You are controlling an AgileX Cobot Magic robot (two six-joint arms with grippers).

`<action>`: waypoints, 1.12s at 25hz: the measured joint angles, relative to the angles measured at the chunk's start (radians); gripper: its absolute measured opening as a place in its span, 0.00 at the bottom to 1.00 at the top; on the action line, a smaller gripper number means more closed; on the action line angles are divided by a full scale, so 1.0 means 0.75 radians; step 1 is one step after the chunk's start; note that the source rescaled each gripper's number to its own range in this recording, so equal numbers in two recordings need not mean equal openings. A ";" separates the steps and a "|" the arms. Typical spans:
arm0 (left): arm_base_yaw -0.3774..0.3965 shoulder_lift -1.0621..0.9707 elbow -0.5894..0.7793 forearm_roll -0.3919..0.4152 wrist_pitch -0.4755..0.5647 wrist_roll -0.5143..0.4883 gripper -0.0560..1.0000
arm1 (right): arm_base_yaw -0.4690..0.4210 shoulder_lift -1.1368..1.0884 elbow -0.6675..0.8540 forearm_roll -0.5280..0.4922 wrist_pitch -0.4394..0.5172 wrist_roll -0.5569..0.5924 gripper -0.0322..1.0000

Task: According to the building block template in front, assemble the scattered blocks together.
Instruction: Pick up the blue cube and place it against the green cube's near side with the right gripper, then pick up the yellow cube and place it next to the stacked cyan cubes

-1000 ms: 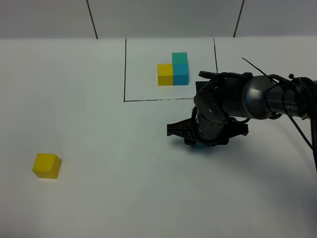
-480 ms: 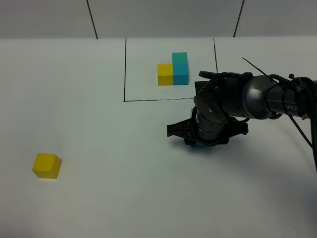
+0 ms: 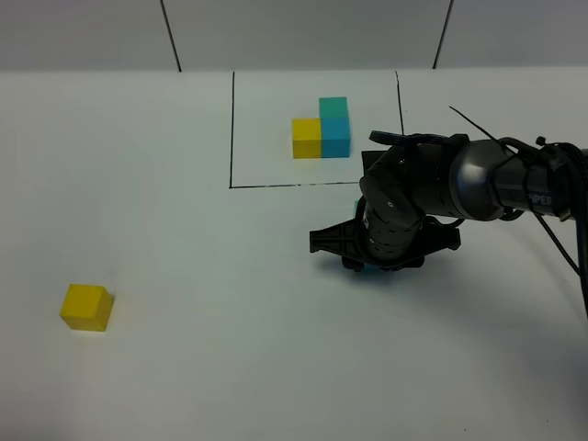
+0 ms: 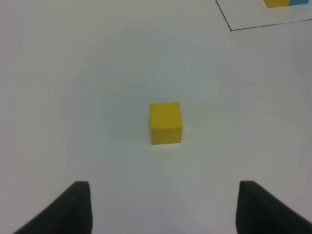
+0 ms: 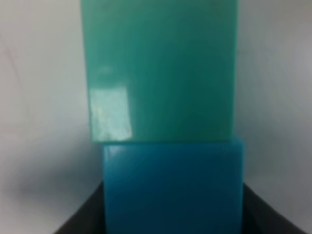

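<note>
Low over the table (image 3: 202, 276), just outside the framed template (image 3: 329, 133): the right gripper (image 3: 375, 262), jaws closed and, judging from a very close wrist view, clamped on the sides of the blue block (image 5: 173, 190). Flush against that block's outer face, touching along a full edge: the teal block (image 5: 158, 68) (both all but hidden under the arm (image 3: 478, 188) in the high view). Far off to the left, alone and well apart from the pair: the yellow block (image 4: 165, 123), flat on the table ahead of the left gripper (image 4: 165, 209), jaws spread, nothing between them, not yet in contact. Judged two of three pieces joined, with the third still to fetch and seat at the blue block's side. Main danger from here: a lopsided or sticky release dragging the blue block off the teal block, opening a gap or twisting the joint. Next in line: an off-centre grab skewing the yellow block in the jaws, or a hard push on arrival knocking the pair apart. Also worth watching: the flank chosen, with yellow set on the wrong side of blue giving a mirrored L instead of a match for the template.
</note>
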 joint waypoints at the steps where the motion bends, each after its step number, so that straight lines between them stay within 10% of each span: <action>1: 0.000 0.000 0.000 0.000 0.000 0.000 0.43 | 0.000 0.000 0.000 0.002 -0.001 0.000 0.03; 19: 0.000 0.000 0.000 0.000 0.000 0.000 0.43 | -0.002 0.000 0.000 0.028 -0.010 0.000 0.04; 28: 0.000 0.000 0.000 0.000 0.000 0.000 0.43 | -0.002 0.000 0.003 0.059 -0.028 -0.007 0.35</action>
